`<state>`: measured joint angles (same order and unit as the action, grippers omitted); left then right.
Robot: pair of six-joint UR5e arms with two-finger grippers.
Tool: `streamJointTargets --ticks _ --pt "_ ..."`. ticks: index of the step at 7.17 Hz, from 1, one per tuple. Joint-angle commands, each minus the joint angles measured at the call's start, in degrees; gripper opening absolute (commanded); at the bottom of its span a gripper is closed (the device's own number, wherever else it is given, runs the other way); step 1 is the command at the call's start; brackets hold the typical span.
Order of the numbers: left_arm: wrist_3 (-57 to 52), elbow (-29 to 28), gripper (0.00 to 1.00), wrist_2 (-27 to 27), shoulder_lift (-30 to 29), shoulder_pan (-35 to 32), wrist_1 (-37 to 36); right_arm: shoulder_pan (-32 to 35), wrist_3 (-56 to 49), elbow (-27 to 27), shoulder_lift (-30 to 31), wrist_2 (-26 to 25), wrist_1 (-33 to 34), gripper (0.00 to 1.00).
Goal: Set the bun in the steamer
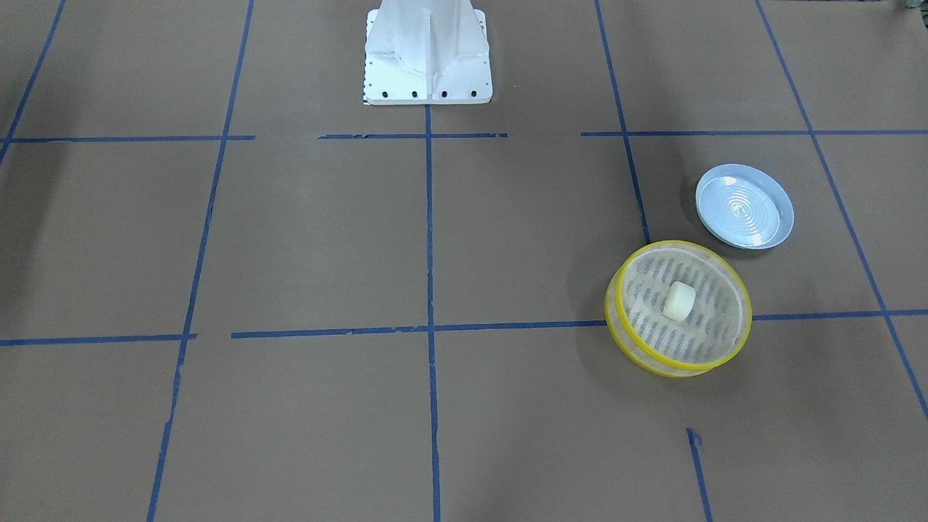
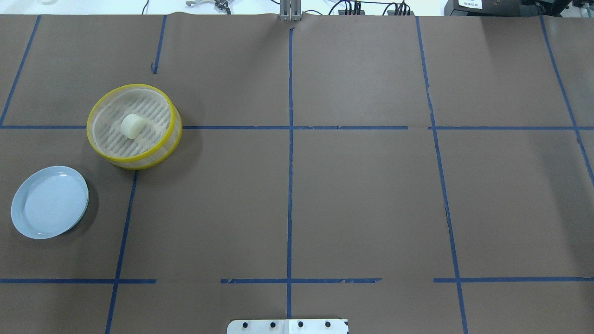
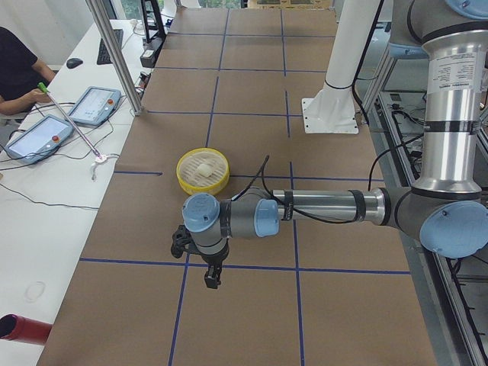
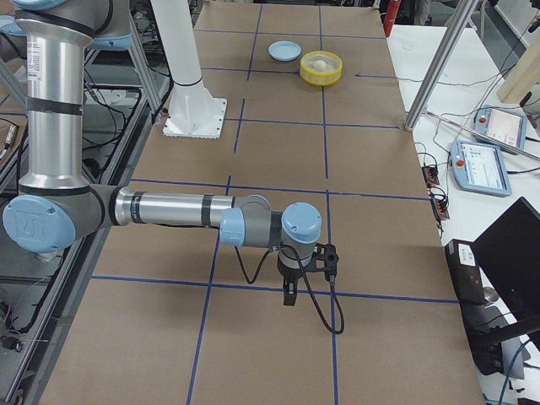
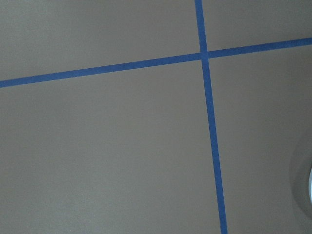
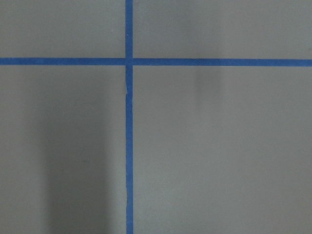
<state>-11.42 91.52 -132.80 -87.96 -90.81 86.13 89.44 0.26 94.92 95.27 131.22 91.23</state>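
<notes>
The cream-white bun (image 1: 680, 300) lies inside the yellow-rimmed steamer (image 1: 612, 308), near its middle. Both also show in the overhead view, the bun (image 2: 132, 125) in the steamer (image 2: 139, 163) at the table's left. No gripper shows in the overhead or front views. In the exterior left view my left gripper (image 3: 211, 280) hangs over bare table, well short of the steamer (image 3: 183, 177). In the exterior right view my right gripper (image 4: 289, 297) points down at the table's near end, far from the steamer (image 4: 305, 74). I cannot tell whether either is open or shut.
A pale blue plate (image 1: 744, 206) sits bare beside the steamer; it also shows in the overhead view (image 2: 49, 202). The white robot base (image 1: 428, 65) stands at the table's edge. Both wrist views show only brown table with blue tape lines, save for a pale sliver at the right edge of the left one. Tablets and an operator are beside the table.
</notes>
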Motion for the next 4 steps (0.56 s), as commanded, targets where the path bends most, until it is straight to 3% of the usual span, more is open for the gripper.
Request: streamJointTargets --ticks 1,4 --pt "0.00 0.07 1.00 0.00 -0.10 0.01 0.00 -0.05 0.00 0.00 0.00 0.00 0.00 1.00" --pt "0.00 0.07 1.00 0.00 -0.28 0.01 0.00 -0.05 0.00 0.00 0.00 0.00 0.00 1.00"
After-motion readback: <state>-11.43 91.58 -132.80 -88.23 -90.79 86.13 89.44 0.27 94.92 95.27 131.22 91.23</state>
